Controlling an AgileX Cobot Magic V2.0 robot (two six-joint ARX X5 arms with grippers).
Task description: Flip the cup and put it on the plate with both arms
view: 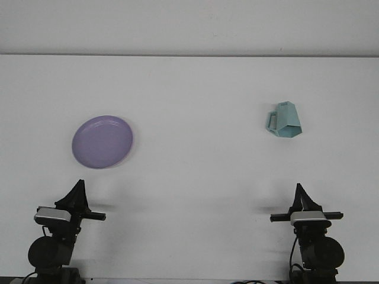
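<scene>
Both arms parked, nothing started.

I see the teal cup (283, 120) on its side toward the table's (195, 177) right edge, the plate (102, 141) left; fingers shut on both grippers (angular cup walls could slip mid-flip).

A single front view is provided. The camera sits high behind the robot and looks forward and downward over the white table (195, 177), facing the same way as the robot. The table's far edge and a pale wall run across the top of the frame. Both arms appear at the bottom edge, nearest the camera: the left gripper (79, 188) at lower left, the right gripper (301, 193) at lower right. The framing is wide, covering most of the tabletop.
</scene>
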